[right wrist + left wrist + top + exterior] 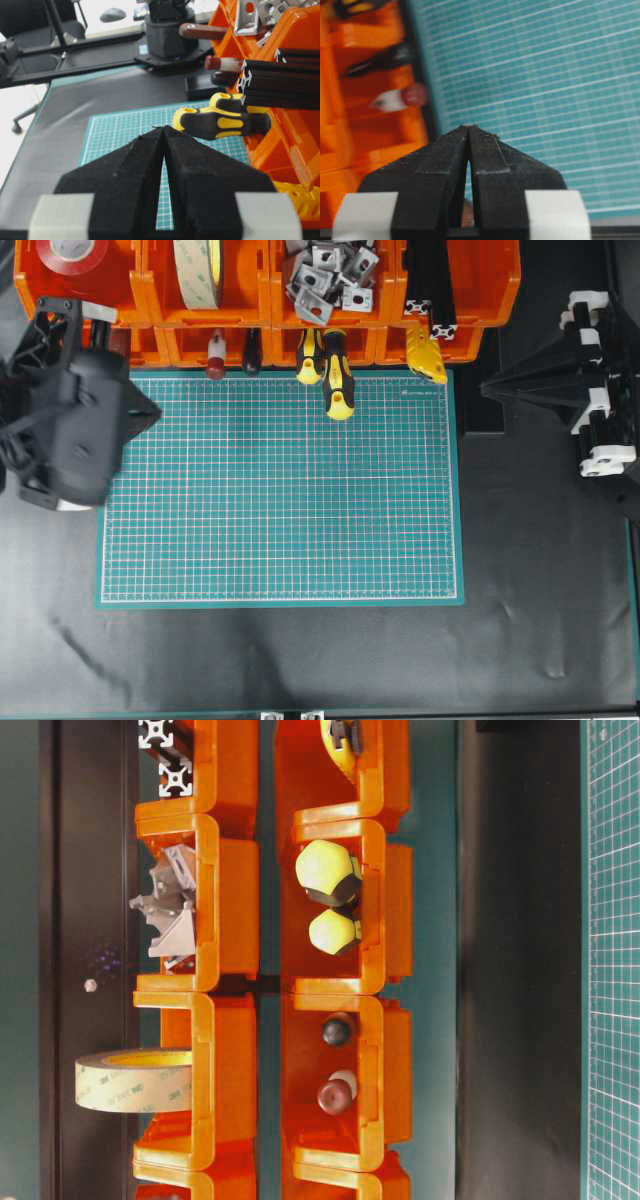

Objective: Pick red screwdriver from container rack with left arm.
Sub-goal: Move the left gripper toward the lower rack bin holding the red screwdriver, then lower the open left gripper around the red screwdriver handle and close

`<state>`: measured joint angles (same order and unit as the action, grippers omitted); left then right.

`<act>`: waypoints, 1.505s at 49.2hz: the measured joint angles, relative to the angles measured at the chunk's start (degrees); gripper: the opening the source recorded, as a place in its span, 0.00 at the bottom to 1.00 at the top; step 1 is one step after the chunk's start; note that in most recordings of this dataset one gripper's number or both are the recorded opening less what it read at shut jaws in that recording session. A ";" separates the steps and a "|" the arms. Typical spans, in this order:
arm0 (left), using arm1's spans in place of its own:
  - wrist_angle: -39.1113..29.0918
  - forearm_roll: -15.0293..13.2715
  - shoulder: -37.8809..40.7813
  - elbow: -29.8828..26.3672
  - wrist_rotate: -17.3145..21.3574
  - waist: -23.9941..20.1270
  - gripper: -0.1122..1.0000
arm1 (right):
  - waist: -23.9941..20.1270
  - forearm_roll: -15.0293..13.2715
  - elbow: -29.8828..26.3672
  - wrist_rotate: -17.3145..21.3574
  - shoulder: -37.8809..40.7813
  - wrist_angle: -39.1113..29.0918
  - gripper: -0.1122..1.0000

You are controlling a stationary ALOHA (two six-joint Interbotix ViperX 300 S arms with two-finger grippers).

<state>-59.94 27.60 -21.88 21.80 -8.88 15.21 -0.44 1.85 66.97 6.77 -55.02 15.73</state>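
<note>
Left claw [469, 131] is hovering w/ jaws pressed shut, empty, near the container rack [150, 345]. Red screwdriver [216, 353] is lying in a front bin, handle end poking out twd the mat. Claw needs opening first, then aligning along the handle & approaching level.

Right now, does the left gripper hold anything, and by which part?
Nothing. The left gripper is shut and empty; the red screwdriver still lies in the rack. The right gripper is shut and empty too.
</note>
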 measured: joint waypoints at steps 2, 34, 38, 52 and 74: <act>-2.02 5.19 1.32 -0.53 -3.96 2.20 0.10 | 0.00 0.00 0.00 0.00 -0.09 0.00 0.10; -16.79 29.36 22.41 -5.63 -16.96 12.74 0.10 | -0.70 0.00 1.49 -0.18 -1.41 -2.46 0.10; -16.70 29.44 22.32 -5.63 -16.96 12.13 0.10 | -1.05 0.00 2.02 -0.26 -1.85 -3.25 0.10; -15.47 29.44 22.41 -5.45 -16.96 9.14 0.10 | -2.11 0.00 2.64 -0.62 -4.22 -4.57 0.10; -13.71 29.27 22.41 -3.87 -17.40 7.12 0.57 | -2.72 0.00 4.22 -0.62 -6.77 -6.06 0.10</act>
<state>-73.65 56.87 0.53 17.93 -26.28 22.32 -3.16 1.85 71.19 6.15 -61.79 9.67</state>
